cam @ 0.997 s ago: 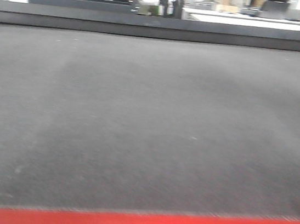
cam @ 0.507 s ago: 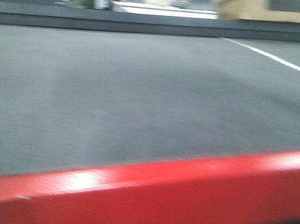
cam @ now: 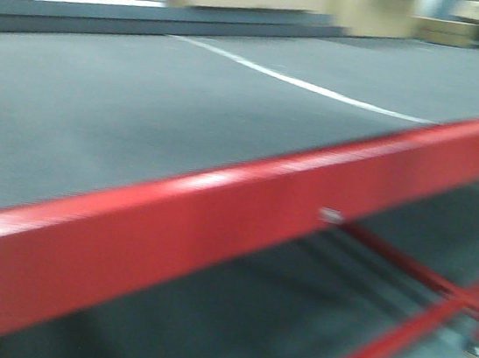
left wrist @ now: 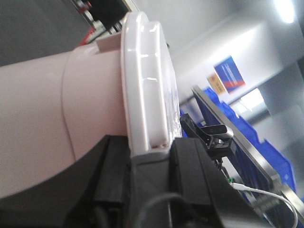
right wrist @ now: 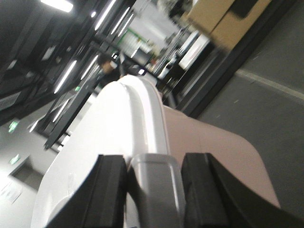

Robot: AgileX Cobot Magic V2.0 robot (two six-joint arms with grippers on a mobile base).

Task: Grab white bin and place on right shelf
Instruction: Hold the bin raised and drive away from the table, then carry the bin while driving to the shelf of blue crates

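- The red-framed table [cam: 215, 229], a long painted steel frame under a dark grey mat top, crosses the front view at a slant. Neither gripper shows in that view, so its place relative to the jaws cannot be told. Cardboard boxes rest on the far end of the mat.
- The white bin [left wrist: 42, 109], a large rectangular tub of pale pinkish plastic with rounded corners and a flat white lid, is carried between the two arms. It runs forward from each pair of jaws, and its thick lid rim passes straight through both gaps.
- The blue bins [left wrist: 266, 161], glossy plastic crates, stand stacked well beyond the left jaws, to their outer side and apart from the load.
- The left gripper [left wrist: 151, 152], with black blocky fingers, has its jaws pinching the white rim, one finger on each face.
- The right gripper [right wrist: 154, 166], of the same black build, has its jaws clamped across the rim at the tub's other end [right wrist: 209, 142], with the lid on one side and the wall on the other.
- As for progress, the grab looks done and the tub appears lifted clear of the table. I judge the carry to be under way. The right shelf, a stainless-steel rack, cannot be made out for certain, so reaching it, setting the tub down and letting go are all left to do.
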